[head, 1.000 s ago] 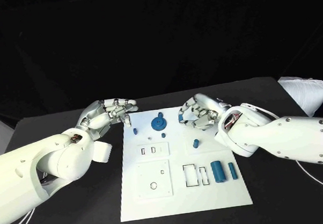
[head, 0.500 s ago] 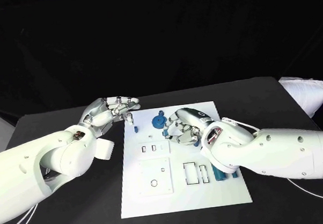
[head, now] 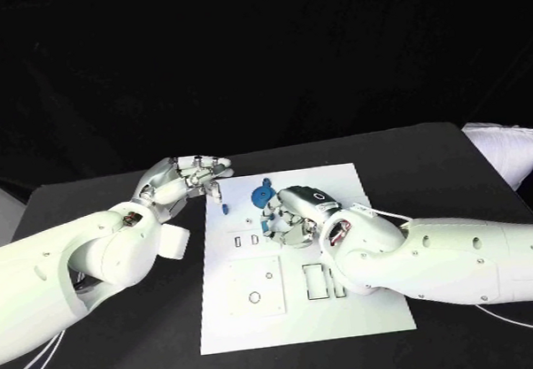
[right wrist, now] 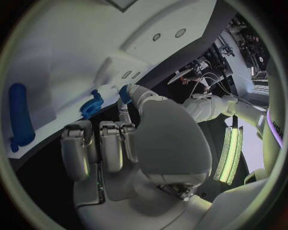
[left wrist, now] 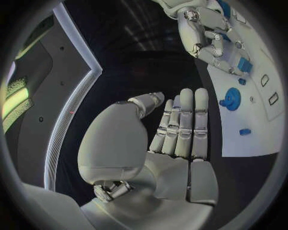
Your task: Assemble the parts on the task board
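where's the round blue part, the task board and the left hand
round blue part (left wrist: 232,98), left wrist view, on its disc face
task board (head: 371,320), head view, on its bare near right corner
left hand (head: 187,179), head view, on the knuckles

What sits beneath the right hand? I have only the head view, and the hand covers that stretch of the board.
Observer: In the left wrist view a small blue part sits at the right hand's fingertips; I cannot tell whether it is pinched.
Operator: Does the left hand hold anything?
Observer: No. Its wrist view shows the left hand with a bare palm, fingers straight side by side, thumb apart.
Operator: Does the right arm hide anything?
Observer: Yes. The right wrist view shows a long blue cylinder lying on the task board.
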